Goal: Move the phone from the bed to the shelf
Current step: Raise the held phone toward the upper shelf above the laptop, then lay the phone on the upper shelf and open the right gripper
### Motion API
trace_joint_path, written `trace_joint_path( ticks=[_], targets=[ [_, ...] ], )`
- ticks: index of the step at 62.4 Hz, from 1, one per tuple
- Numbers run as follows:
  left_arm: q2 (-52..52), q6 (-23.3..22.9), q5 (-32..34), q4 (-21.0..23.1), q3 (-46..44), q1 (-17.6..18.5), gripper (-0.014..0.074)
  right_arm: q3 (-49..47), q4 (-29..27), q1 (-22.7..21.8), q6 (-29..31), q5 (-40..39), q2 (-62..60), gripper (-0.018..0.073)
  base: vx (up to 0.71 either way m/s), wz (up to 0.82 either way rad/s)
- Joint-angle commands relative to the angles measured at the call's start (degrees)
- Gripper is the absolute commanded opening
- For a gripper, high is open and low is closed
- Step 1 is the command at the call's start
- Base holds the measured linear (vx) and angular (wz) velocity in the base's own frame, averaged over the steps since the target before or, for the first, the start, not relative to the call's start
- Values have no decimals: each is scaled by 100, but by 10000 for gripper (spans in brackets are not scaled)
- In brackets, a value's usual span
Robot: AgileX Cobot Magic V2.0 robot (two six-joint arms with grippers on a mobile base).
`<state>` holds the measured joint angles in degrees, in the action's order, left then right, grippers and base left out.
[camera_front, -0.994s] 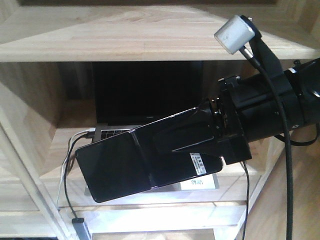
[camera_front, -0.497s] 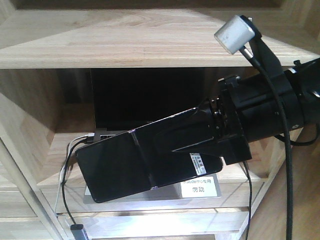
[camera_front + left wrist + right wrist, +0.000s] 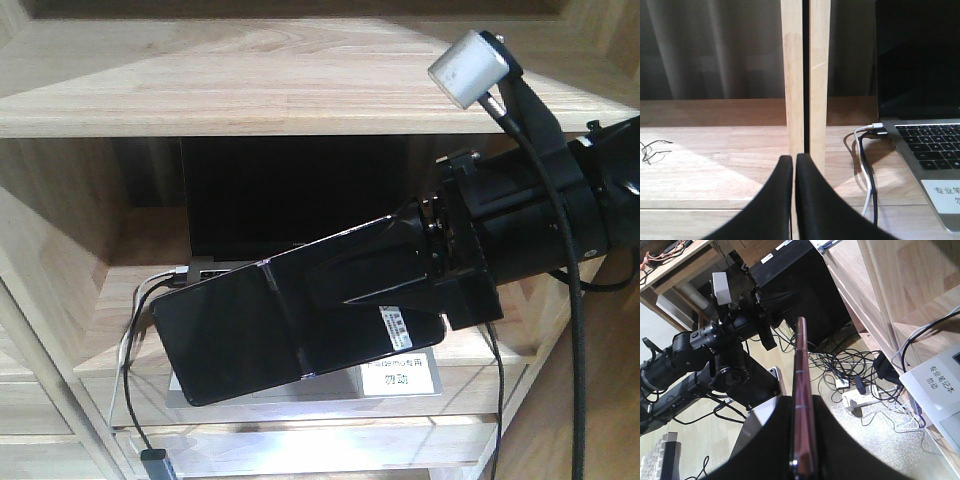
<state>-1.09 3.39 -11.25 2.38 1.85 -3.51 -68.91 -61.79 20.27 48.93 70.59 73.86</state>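
my right gripper (image 3: 345,290) clamps the black phone (image 3: 220,340), tilted in mid-air in front of the laptop (image 3: 290,200); i'd level it, lower it onto bare shelf (image 3: 110,320), then release; left gripper (image 3: 794,170) closed, empty.

The shelf's (image 3: 250,80) upper board lies bare. Below, an open laptop (image 3: 290,200) fills the bay, cables (image 3: 867,165) at its left; the phone (image 3: 230,340), gripped in the right claw (image 3: 801,415), hangs before it. Left of two uprights (image 3: 805,75) the lower board is bare but for a thin wire (image 3: 650,150).
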Motion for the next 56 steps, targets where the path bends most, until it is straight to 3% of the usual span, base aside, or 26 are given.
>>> trace_joint_path(
  ticks=[1, 36, 56],
  targets=[
    [-48, 0, 399, 53, 41, -2, 1, -158, -505, -3, 17, 310, -159, -2, 0, 0],
    [-48, 0, 399, 53, 41, -2, 1, -274, -641, -3, 17, 313, -159, -2, 0, 0],
    [-48, 0, 399, 53, 41, -2, 1, -1865, -645, -3, -376, -51, 6, -2, 0, 0]
  ],
)
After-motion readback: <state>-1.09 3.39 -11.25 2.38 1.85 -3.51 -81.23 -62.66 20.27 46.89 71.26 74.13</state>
